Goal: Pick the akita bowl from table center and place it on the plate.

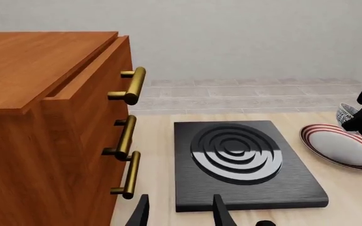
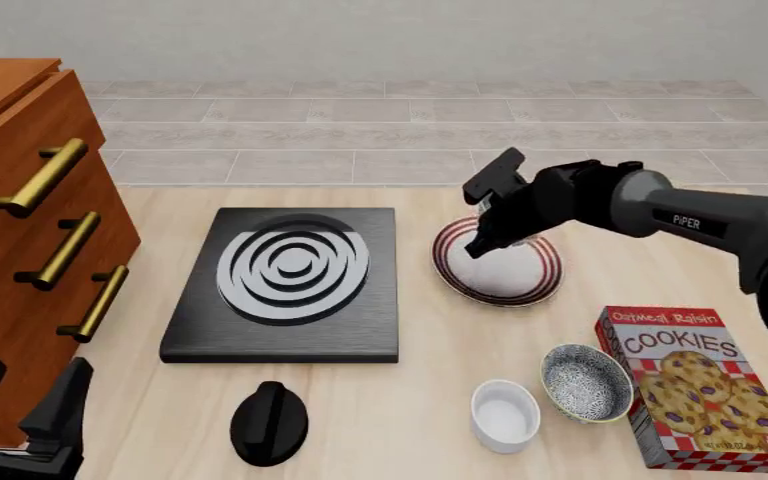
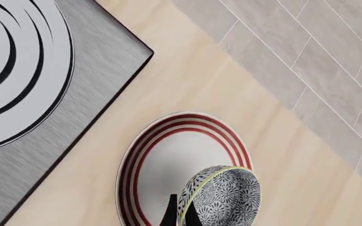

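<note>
The akita bowl (image 3: 224, 194), speckled grey and white inside with a pale rim, hangs tilted over the plate (image 3: 168, 160). My right gripper (image 3: 181, 216) is shut on its rim. In the left wrist view the bowl (image 1: 346, 113) peeks out beside the dark right gripper, above the red-ringed plate (image 1: 341, 147). From the front, the right gripper (image 2: 486, 238) hovers over the plate's far left part (image 2: 504, 275) and mostly hides the bowl. My left gripper (image 2: 17, 415) stands open and empty at the near left, with both fingers (image 1: 142, 212) showing in front of the stove.
A black stove (image 2: 291, 285) with white spiral rings lies left of the plate, with a black knob (image 2: 268, 422) in front of it. A wooden drawer cabinet (image 2: 24, 230) stands at the left. A white small bowl (image 2: 504, 413), a wider speckled bowl (image 2: 584, 382) and a cookie box (image 2: 698, 385) sit near right.
</note>
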Robot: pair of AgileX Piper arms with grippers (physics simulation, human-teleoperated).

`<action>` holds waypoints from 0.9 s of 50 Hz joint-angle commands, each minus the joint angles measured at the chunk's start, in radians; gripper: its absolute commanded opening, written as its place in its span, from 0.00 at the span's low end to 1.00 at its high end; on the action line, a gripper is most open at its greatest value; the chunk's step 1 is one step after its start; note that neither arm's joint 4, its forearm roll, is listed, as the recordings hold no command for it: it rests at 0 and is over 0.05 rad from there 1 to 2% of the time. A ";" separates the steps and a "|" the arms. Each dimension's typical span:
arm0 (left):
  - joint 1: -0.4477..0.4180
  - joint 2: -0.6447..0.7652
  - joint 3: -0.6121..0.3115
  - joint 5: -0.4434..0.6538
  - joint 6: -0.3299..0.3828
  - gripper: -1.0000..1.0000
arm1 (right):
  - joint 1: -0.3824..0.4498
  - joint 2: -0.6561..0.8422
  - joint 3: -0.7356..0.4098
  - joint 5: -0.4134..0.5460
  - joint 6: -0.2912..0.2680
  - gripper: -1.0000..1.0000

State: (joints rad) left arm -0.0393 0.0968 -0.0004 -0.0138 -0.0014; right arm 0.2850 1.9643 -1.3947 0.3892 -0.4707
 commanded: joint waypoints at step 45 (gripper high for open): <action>-0.006 0.016 0.000 -0.013 -0.007 1.00 | 0.020 0.102 -0.009 -0.026 0.022 0.00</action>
State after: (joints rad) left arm -0.0440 0.1105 -0.0004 -0.0255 -0.0086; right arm 0.3034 2.0665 -1.4117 0.3712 -0.4515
